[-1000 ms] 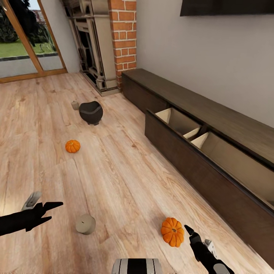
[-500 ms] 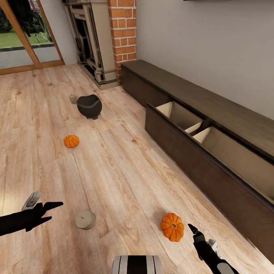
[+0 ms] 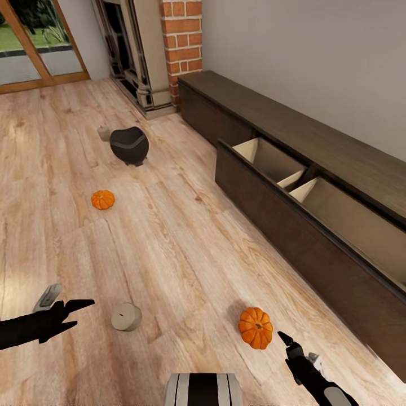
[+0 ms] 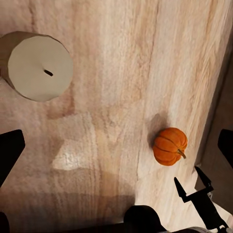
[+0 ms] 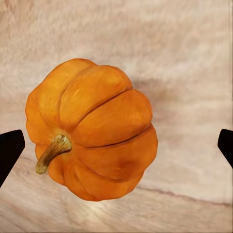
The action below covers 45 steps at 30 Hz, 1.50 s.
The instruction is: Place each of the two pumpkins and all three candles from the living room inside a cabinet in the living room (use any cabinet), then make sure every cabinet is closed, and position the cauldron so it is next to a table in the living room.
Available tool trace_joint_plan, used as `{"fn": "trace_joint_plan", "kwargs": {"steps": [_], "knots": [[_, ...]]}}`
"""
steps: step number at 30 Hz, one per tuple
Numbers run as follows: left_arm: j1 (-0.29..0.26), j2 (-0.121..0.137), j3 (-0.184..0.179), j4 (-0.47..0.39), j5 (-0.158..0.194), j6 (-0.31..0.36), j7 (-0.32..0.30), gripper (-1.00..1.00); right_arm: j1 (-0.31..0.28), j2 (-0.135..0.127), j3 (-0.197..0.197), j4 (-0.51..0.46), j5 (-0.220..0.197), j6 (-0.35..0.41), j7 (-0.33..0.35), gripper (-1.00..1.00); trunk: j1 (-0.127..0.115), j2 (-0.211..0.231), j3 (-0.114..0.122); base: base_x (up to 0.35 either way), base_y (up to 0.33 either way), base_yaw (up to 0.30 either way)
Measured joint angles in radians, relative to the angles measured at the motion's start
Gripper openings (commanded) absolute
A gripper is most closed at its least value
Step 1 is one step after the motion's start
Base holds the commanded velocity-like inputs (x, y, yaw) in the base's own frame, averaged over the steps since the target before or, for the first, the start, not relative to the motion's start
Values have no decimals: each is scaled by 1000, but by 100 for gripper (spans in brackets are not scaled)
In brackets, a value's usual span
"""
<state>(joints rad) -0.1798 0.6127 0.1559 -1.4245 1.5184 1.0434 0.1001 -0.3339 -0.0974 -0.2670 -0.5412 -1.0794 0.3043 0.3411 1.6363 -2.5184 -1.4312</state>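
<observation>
Near pumpkin (image 3: pixel 255 327) sits on floor, just ahead of right gripper (image 3: pixel 286 341). Jaws wide apart, empty. Go down straight, pinch round middle, not stem. Open cabinet (image 3: pixel 316 225) beside.

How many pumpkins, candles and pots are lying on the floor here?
Pumpkins: 2, the near pumpkin and the far pumpkin
Candles: 2, the near candle and the far candle
Cauldron: 1
Total: 5
</observation>
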Motion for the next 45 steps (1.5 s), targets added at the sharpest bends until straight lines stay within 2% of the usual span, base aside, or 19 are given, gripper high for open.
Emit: {"fn": "trace_joint_plan", "kwargs": {"steps": [5, 11, 19, 45], "knots": [[0, -1, 0, 0, 0, 0, 0, 100, 0, 1, 3, 0, 2, -5, 3, 100, 0, 0, 0, 0, 0, 0], [1, -1, -1, 4, -2, 0, 0, 100, -1, 2, 8, -2, 2, -45, 1, 100, 0, 0, 0, 0, 0, 0], [17, -5, 1, 59, -8, 0, -1, 100, -3, 0, 9, -2, 1, -42, -3, 100, 0, 0, 0, 0, 0, 0], [22, -10, 0, 62, -13, -3, -1, 100, -8, 6, 9, 3, 3, -52, -25, 100, 0, 0, 0, 29, 93, 0]]}}
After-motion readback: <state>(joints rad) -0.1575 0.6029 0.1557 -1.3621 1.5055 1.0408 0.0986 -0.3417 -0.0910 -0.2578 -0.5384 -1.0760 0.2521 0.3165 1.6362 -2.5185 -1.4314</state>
